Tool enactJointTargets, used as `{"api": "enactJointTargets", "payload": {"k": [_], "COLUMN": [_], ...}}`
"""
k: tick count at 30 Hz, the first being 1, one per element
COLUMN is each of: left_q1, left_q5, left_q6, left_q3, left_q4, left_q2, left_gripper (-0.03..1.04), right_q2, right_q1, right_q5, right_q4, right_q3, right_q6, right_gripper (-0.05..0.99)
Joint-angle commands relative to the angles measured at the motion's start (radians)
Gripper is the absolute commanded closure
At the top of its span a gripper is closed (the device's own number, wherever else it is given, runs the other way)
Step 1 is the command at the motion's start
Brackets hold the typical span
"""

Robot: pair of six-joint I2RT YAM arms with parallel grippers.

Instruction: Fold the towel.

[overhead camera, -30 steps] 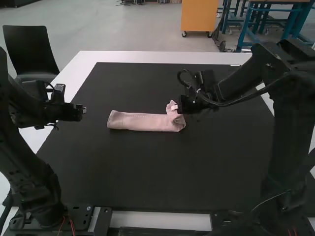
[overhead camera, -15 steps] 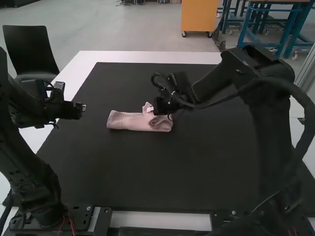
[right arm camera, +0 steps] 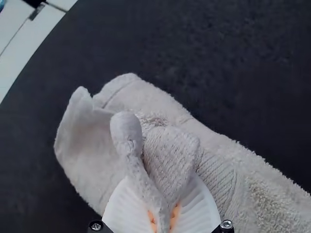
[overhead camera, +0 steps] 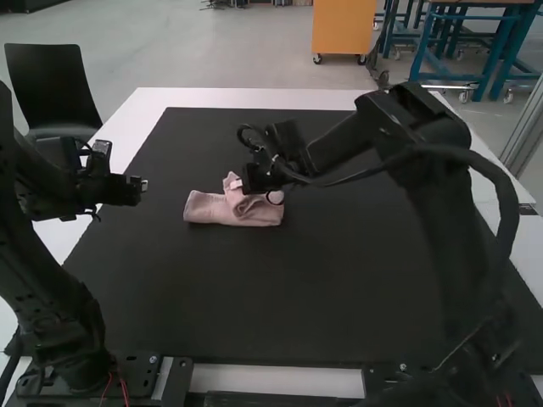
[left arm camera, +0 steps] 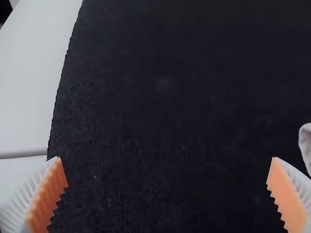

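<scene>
1. The right gripper [overhead camera: 243,184] is closed on a pinched fold of the towel [overhead camera: 204,208]. In the right wrist view, the cloth stands up between its white ribbed fingers [right arm camera: 127,209], with orange pads [right arm camera: 175,213] pressed against it.
2. Behind that grip, the right arm [overhead camera: 407,127] bends at a high elbow. Its lower part leans in over the mat, and its forearm slopes down toward the towel.
3. The left gripper [overhead camera: 142,188] is wide open beside the left edge of the mat, its fingertips well apart from the towel.
4. The left arm [overhead camera: 51,297] is bent, with its wrist section roughly level over that edge.
5. The towel is pink and lies on the mat, left of its middle in the high view, as a narrow folded strip. Its left part is flat and fairly neat; toward the right it is bunched, with a raised peak at the gripper. Close up, the held fold rises above a loosely curling flap, and the woven band and fluffy pile both show.
6. Beneath it is the black mat [overhead camera: 280,297], on a white table [overhead camera: 254,97].
</scene>
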Motion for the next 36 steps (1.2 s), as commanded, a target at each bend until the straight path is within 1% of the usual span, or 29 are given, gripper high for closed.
{"api": "enactJointTargets", "payload": {"k": [1,7,13,19,20,22,25,27,28,29,32,34,36], "left_q1": [0.009,0.002,0.007,0.006,0.006,0.009,0.007,0.009,0.009,0.01,0.015,0.016,0.016], "left_q5": [0.005,0.005,0.005,0.003,0.003,0.001,0.001,0.001,0.001,0.001,-0.014,-0.015,-0.032], "left_q6": [0.01,0.007,0.008,0.013,0.013,0.01,0.01,0.013,0.013,0.015,0.015,0.013,0.012], "left_q3": [-0.01,-0.016,-0.016,-0.022,-0.024,-0.03,-0.035,-0.036,-0.038,-0.041,-0.047,-0.052,-0.058], "left_q4": [0.009,0.01,0.01,0.01,0.015,0.027,0.03,0.03,0.028,0.028,0.032,0.042,0.055], "left_q2": [-0.019,-0.019,-0.019,-0.019,-0.019,-0.019,-0.019,-0.019,-0.024,-0.027,-0.043,-0.053,-0.06], "left_gripper": [0.04,0.04,0.04,0.04,0.04,0.04,0.04,0.04,0.04,0.04,0.04,0.04,0.04], "right_q2": [0.01,0.05,0.085,0.109,0.109,0.109,0.108,0.103,0.1,0.096,0.073,0.056,0.042], "right_q1": [0.026,0.052,0.076,0.104,0.109,0.116,0.125,0.13,0.133,0.135,0.142,0.147,0.148], "right_q5": [-0.018,-0.018,-0.02,-0.02,-0.02,-0.02,-0.018,-0.017,-0.014,-0.012,-0.01,-0.01,-0.012], "right_q4": [0.004,-0.01,-0.024,-0.028,-0.03,-0.033,-0.05,-0.065,-0.074,-0.082,-0.091,-0.093,-0.1], "right_q3": [0.058,0.119,0.168,0.213,0.217,0.226,0.242,0.251,0.254,0.26,0.265,0.265,0.265], "right_q6": [0.012,0.02,0.03,0.058,0.063,0.069,0.073,0.072,0.07,0.07,0.072,0.086,0.098], "right_gripper": [0.96,0.96,0.96,0.95,0.92,0.77,0.65,0.51,0.47,0.45,0.45,0.45,0.46]}}
